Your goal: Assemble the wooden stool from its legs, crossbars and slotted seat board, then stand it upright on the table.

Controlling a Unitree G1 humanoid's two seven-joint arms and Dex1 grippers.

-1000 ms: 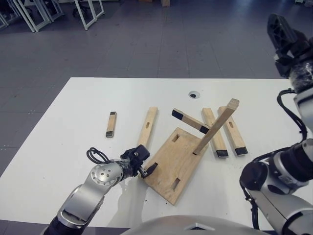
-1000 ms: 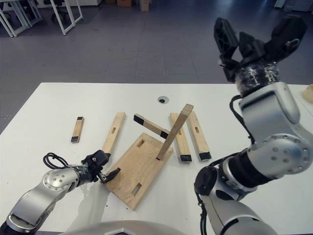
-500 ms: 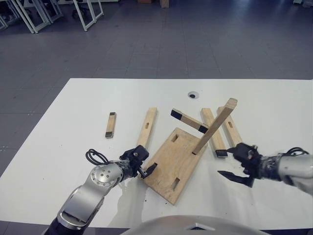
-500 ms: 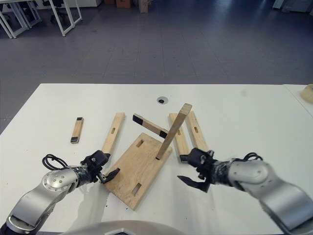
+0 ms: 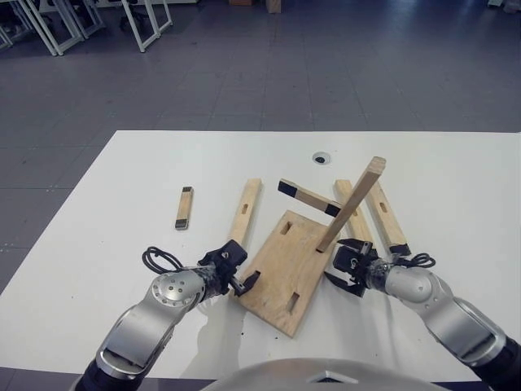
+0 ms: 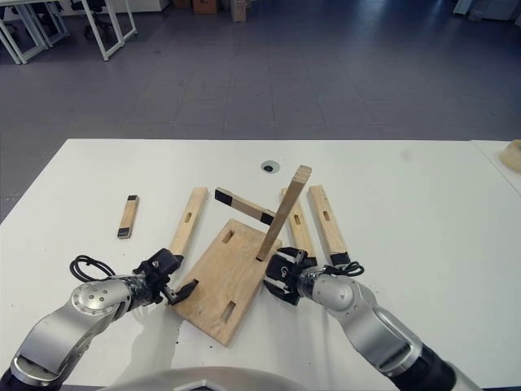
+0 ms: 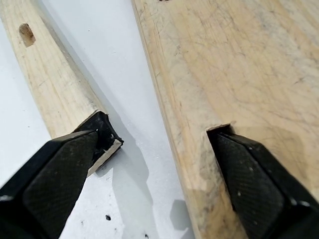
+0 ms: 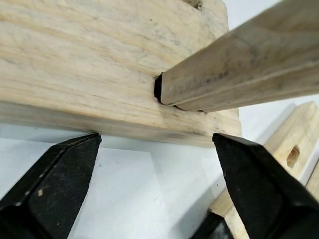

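The slotted seat board lies on the white table. One leg stands tilted in a slot at its right edge. A black-tipped crossbar juts from the tilted leg, up in the air. My left gripper is open at the board's near-left edge; one fingertip sits at an edge slot, the other by the black end of a lying leg. My right gripper is open at the board's right edge, just below the tilted leg's foot, fingers apart with nothing between them.
Two more legs lie side by side right of the board, close behind my right gripper. Another leg lies left of the board, and a short crossbar farther left. A round hole marks the table's far middle.
My right arm dropped from high in the air to the table, then slid left to the board's right edge. The tilted leg, crossbar and board shifted slightly left. The left gripper stayed put.
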